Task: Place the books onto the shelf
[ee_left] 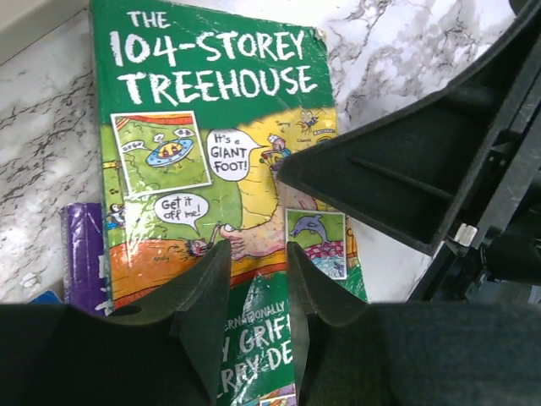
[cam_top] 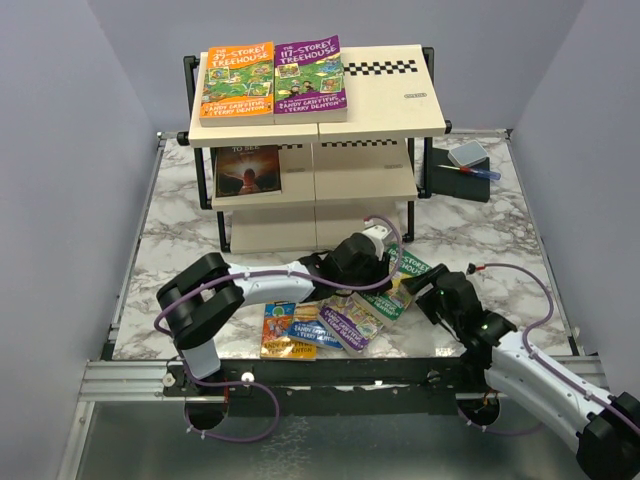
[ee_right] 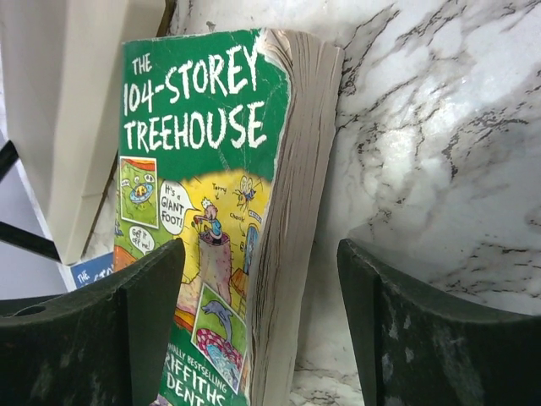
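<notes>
You are at the pick-up step. Your left claw (ee_left: 256,254) stands narrow over the bottom edge of the green book (ee_left: 211,127), "The 104-Storey Treehouse". The cover lies flat below its tips, so I judge it a hover over the book, not a grip. That book lies on the tabletop (cam_top: 180,230) just in front of the shelf (cam_top: 400,110), toward its right half. Your right claw (ee_right: 260,249) is wide, with the book's page edge in the gap and nothing gripped.

Next you need the full thickness in a grip before you lift, since a cover alone may tear or let the pages flop.

On the shelf, an orange book (cam_top: 238,82) and a purple book (cam_top: 310,76) lie flat, side by side, on the left half of the top board. A dark book (cam_top: 247,170) sits on the middle tier, at the left. Loose books (cam_top: 290,330) overlap on the tabletop near the arms' bases, left of the green one. The tabletop is white marble with grey veins, and a dark box (cam_top: 460,170) sits at the far right beside the shelf. Plain grey walls (cam_top: 60,150) close in three sides.
</notes>
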Robot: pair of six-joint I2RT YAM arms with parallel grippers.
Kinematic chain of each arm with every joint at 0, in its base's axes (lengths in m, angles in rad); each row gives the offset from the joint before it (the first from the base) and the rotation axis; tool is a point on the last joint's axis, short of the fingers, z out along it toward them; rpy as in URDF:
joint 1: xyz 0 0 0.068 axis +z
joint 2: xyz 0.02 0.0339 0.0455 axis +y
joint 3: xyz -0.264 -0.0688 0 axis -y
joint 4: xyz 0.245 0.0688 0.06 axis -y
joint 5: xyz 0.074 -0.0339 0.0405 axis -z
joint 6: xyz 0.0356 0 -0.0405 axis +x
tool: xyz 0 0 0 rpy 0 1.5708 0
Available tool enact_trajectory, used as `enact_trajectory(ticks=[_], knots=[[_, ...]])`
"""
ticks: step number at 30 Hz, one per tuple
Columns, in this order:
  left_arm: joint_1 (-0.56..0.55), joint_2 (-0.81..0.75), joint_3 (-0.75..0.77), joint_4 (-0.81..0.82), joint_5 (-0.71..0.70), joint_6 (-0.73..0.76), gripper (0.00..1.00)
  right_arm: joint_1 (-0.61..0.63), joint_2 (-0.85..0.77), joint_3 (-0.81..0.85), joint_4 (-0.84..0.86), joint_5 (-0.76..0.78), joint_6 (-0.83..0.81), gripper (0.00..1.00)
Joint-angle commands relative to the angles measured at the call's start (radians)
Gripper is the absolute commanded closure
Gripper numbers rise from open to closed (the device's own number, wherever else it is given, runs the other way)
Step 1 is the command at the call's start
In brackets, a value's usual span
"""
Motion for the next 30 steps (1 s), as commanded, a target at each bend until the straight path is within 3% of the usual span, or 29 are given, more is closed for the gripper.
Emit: enact_trajectory(ticks=[1,4,7,10,20,30], knots=[[-0.015,-0.004,0.042,0.008,-0.004,0.002,0.64,-0.001,-0.005,-0.045,0.025,0.059,0.030,0.24],[-0.015,-0.021,0.081,-0.058,-0.061,0.042,0.53,-0.001,-0.005,-0.053,0.031,0.052,0.033,0.24],[-0.014,-0.038,0.123,-0.118,-0.144,0.088,0.36,-0.001,-0.008,-0.057,0.027,0.050,0.031,0.24],[-0.008,-0.034,0.159,-0.166,-0.205,0.122,0.29,-0.001,-0.011,-0.061,0.024,0.053,0.029,0.24],[0.010,0.081,0.215,-0.209,-0.243,0.156,0.27,-0.002,-0.014,-0.057,0.005,0.047,0.009,0.25],[0.010,0.140,0.203,-0.207,-0.227,0.143,0.32,-0.003,-0.014,-0.072,0.006,0.037,0.006,0.25]])
